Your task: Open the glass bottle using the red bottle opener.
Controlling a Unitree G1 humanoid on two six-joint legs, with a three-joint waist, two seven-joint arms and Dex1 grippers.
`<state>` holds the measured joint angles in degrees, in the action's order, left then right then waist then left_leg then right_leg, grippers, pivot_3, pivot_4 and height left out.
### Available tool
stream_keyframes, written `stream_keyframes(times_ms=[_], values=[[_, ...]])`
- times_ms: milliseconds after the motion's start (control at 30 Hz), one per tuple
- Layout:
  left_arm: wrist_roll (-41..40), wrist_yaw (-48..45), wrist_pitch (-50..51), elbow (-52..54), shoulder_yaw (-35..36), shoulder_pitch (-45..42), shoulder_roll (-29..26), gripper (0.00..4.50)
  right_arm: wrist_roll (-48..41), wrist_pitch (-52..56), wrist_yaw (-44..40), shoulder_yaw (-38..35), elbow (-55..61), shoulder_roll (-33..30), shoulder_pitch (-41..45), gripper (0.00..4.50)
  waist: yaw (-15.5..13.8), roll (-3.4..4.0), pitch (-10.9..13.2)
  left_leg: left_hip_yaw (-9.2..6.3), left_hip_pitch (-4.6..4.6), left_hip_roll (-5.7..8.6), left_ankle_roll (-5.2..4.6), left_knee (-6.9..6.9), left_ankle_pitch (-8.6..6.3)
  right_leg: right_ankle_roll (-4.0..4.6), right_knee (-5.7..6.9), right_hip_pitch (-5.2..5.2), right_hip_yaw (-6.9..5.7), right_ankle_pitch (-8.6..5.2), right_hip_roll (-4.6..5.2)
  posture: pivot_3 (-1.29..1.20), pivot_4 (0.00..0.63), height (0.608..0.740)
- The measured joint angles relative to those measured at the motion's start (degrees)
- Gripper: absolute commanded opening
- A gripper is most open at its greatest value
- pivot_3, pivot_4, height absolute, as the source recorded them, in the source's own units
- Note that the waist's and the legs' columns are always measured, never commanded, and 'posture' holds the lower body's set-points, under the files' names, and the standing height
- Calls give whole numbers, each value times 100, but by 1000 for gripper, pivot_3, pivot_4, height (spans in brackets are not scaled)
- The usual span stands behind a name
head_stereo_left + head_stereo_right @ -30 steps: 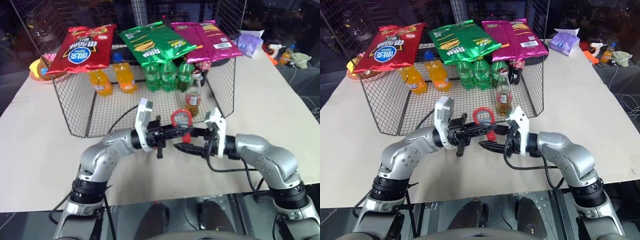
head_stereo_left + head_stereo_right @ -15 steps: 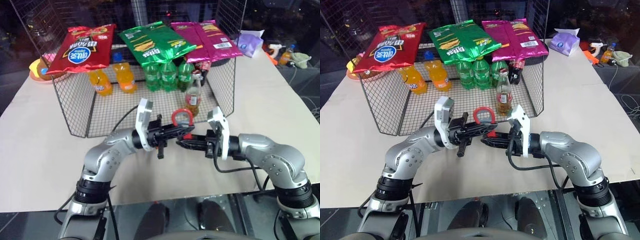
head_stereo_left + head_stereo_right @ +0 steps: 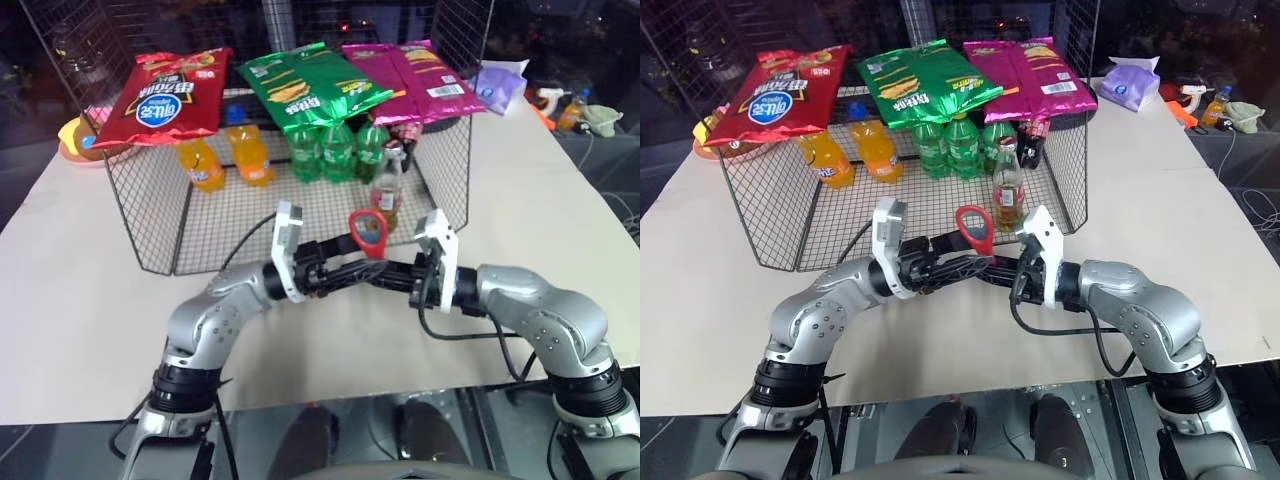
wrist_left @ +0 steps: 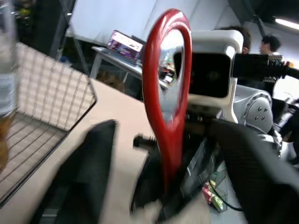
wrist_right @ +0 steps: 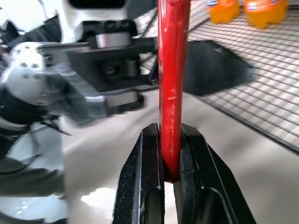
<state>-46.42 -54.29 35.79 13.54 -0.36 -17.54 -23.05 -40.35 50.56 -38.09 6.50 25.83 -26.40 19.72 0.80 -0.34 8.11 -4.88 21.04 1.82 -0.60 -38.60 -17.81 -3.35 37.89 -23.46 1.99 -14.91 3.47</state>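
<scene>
Red bottle opener (image 3: 974, 226) held upright in mid-air between the two arms, rounded head up, metal-rimmed hole facing the camera, handle pointing down. Right gripper (image 5: 169, 154) clamped on the lower handle; in the right wrist view both black fingers press against the red shaft from either side. Left gripper (image 3: 960, 262) just beside the opener, fingers (image 4: 91, 163) spread wide apart, one on each side of the handle with daylight between them and the red metal; no contact seen.

Glass bottle (image 3: 1007, 192) stands upright on the floor of the wire basket (image 3: 770, 215), near the basket's right wall, silvery cap on, directly behind the opener as seen from the head. Well apart from both grippers.

Inside the basket further back: green plastic bottles (image 3: 945, 145) in a cluster, orange plastic bottles (image 3: 852, 152) to their left. Three snack bags lie across the basket's top: red bag (image 3: 775, 95), green bag (image 3: 925, 78), magenta bag (image 3: 1030, 68). Basket sits on a beige table (image 3: 1160, 190).
</scene>
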Motion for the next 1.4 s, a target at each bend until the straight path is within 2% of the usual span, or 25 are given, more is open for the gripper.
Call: stream_keyframes(times_ms=[100, 233, 367, 567, 700, 1167, 1400], values=[[41, 78, -68, 114, 78, 40, -46, 4491, 81, -136, 8, -136, -44, -78, -182, 0, -4, 0, 0, 0, 0, 0, 0, 0, 0, 0, -1, 0, 0, 0, 1, 0, 150, 740], [634, 403, -715, 67, 221, 144, -3, 4491, 216, -367, 92, -492, -124, -226, -592, 0, -11, -3, 2, 1, 2, 1, 0, 0, 0, 0, -3, 0, 0, 0, 4, 0, 150, 740], [1197, 663, -1153, -221, 178, 32, 69, 4491, 355, -645, 216, -734, -219, -212, -623, 0, -4, -2, 2, 2, 0, 0, 0, 1, 0, 0, 0, 0, 2, 0, -1, 0, 150, 740], [2606, 1522, -2392, -1345, -189, -683, 735, 4491, 994, -1408, 651, -858, -599, 5, -537, 0, -35, -8, 5, 2, 5, 8, 0, -2, 0, -1, -3, 0, 0, 1, 4, 0, 150, 740], [3107, 1719, -3033, -2137, -360, -1026, 1049, 4491, 1142, -1681, 758, -900, -612, 113, -552, 0, -12, -8, 5, 3, 20, 8, 0, -1, 0, -1, -4, -16, 0, 1, 4, 0, 150, 740], [3605, 1652, -4430, -4729, -461, -2376, 1823, 4491, 1912, -2400, 963, -812, -541, 186, -845, 0, -14, -12, 7, -5, 28, 23, -1, -11, 1, -1, -2, -15, -12, 1, 3, 0, 150, 740], [3619, 1448, -4797, -5583, -422, -2840, 2009, 4491, 2020, -2448, 1010, -759, -406, 231, -928, 0, 5, -12, 8, -7, 28, 23, -1, -13, 1, -2, 2, -16, -15, 1, 0, 0, 150, 740]])
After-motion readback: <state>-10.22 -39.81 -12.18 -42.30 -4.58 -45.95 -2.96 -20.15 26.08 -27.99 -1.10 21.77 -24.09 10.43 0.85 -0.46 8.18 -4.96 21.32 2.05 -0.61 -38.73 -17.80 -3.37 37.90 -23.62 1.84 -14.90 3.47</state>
